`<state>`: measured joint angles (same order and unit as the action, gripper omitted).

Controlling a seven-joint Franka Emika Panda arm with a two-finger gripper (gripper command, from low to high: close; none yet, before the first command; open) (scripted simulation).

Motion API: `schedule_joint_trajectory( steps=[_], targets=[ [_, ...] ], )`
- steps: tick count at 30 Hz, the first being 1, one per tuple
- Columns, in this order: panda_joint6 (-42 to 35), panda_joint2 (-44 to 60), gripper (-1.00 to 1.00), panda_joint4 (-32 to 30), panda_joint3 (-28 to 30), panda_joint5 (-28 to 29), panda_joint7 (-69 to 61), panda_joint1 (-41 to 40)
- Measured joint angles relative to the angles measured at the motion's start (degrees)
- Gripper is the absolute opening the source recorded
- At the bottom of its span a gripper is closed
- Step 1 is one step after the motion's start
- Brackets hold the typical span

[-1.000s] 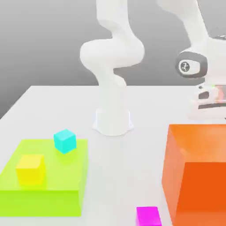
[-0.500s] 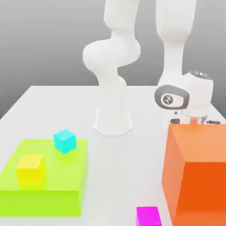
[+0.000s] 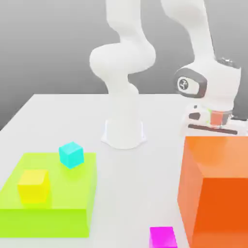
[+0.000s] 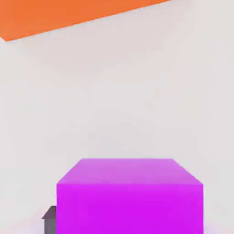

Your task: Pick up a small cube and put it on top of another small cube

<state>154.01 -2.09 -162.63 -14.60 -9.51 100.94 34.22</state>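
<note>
Since the earlier frames the arm's hand [image 3: 213, 104] has swung about behind the orange block [image 3: 215, 189]: a second ago it sat high at the exterior view's right edge, half a second ago it had dropped low behind the block's far edge, and now it has risen a little and shifted toward that view's right. Nothing else on the desk [image 3: 63, 114] has moved.

A magenta cube [image 4: 129, 195] sits close under the hand in the hand view, with a dark finger tip [image 4: 49, 218] showing at its side. Whether the jaws are closed on it, or how wide they stand, I cannot tell; the orange block hides them in the exterior view. A second magenta cube [image 3: 163, 238] lies on the desk in front of the orange block, well away from the hand. A cyan cube [image 3: 71, 154] and a yellow cube [image 3: 33, 185] rest on the green slab [image 3: 48, 208], far from the jaws on the exterior view's left.

Judging by the rise and the cube staying close below the camera, the pick seems done or nearly so, and the carry is beginning. The next move would call for lifting clear of the orange block, crossing over it toward the other magenta cube, and centring above it before lowering.
</note>
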Motion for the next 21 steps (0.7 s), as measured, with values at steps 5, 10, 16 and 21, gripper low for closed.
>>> schedule_joint_trajectory(
  steps=[5,10,16,21],
  targets=[
    [-11.3,-0.9,-1.0,5.0,2.9,-9.0,-12.6,-2.8],
    [-22.6,-1.8,-1.0,10.0,5.9,-18.0,-25.2,-5.4],
    [-36.3,-2.8,-1.0,16.1,9.6,-28.5,-40.2,-8.5],
    [-45.2,-4.6,-1.0,22.1,13.7,-35.3,-52.6,-12.4]
  ],
)
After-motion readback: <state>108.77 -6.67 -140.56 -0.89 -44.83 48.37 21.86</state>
